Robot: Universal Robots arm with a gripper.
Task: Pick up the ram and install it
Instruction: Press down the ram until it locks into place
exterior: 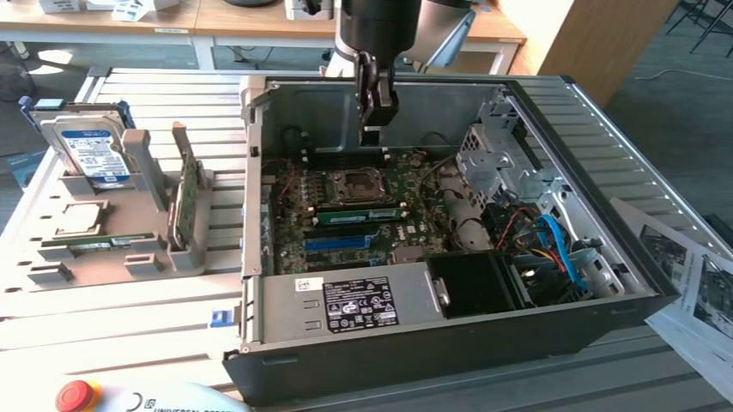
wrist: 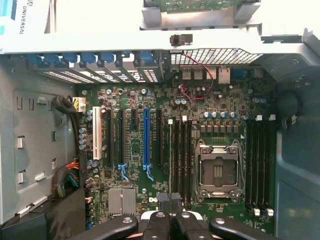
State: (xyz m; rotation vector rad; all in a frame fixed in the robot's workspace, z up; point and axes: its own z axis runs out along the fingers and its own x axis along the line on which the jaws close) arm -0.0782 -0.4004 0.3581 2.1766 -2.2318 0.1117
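My gripper (exterior: 372, 137) hangs over the back of the open computer case (exterior: 641, 287), above the motherboard (exterior: 292, 245). In the wrist view its black fingertips (wrist: 164, 199) are pressed together, shut with nothing between them. One green ram stick (exterior: 360, 215) stands in a slot just in front of the CPU socket (exterior: 349, 183). A second, similar ram stick (exterior: 109, 244) lies in the grey holder (exterior: 172, 257) at the exterior view's left. The wrist view looks straight down on the long memory slots (wrist: 181, 155) beside the CPU socket (wrist: 218, 170).
The grey holder also carries a hard drive (exterior: 92, 150), a broader green card on edge (exterior: 184, 202) and a CPU chip (exterior: 75, 219). Inside the case are a power supply (exterior: 349, 305), a blue expansion slot (wrist: 146, 137), a drive cage (exterior: 499, 154) and blue cables (exterior: 555, 245). A red stop button (exterior: 75, 395) is in front.
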